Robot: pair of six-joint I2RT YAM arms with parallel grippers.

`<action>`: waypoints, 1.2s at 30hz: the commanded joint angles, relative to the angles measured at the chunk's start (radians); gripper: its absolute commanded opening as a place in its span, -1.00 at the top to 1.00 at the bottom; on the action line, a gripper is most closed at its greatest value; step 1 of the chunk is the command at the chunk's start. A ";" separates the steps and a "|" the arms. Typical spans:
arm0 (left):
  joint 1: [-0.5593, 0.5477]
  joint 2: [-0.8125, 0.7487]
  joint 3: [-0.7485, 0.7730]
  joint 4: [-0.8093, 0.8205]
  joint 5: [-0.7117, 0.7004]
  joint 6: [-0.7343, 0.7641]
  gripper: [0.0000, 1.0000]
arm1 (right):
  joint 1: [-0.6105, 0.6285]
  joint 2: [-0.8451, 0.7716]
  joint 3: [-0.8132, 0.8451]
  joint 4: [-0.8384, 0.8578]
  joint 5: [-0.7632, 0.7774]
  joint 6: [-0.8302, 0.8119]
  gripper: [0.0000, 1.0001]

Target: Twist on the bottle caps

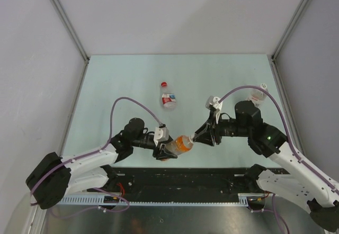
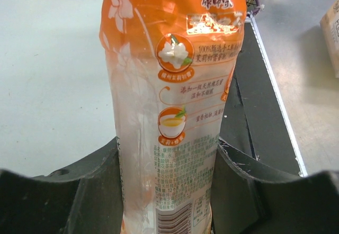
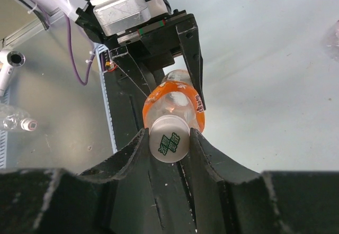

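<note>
The bottle with the orange label (image 1: 183, 143) hangs tilted over the table just in from its near edge between both arms. My left gripper (image 1: 167, 150) is shut on its body (image 2: 169, 86), a finger (image 2: 95, 186) pressed against each side. My right gripper (image 1: 197, 137) is shut on the white cap (image 3: 169, 138), which sits on that bottle's neck (image 3: 172, 104). A second bottle with a red-and-white label (image 1: 168, 98) stands mid-table with a red cap (image 1: 163, 84) on it. A third clear bottle (image 1: 258, 93) stands at the right with a white cap (image 1: 263, 87).
The pale green table (image 1: 132, 86) is walled by grey panels at the back and both sides. A black strip and a metal rail (image 1: 175, 183) run along the near edge. Purple cables (image 1: 127, 100) arc above both arms.
</note>
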 commanded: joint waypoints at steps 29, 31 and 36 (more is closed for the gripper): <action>-0.070 0.005 0.257 0.129 -0.548 0.121 1.00 | 0.055 0.209 0.032 -0.020 0.605 0.736 0.82; -0.075 0.034 0.272 0.135 -0.574 0.130 1.00 | 0.056 0.213 0.032 0.000 0.656 0.781 0.72; -0.080 0.090 0.250 0.189 -0.489 0.170 1.00 | 0.062 0.218 0.064 0.025 0.688 0.767 0.46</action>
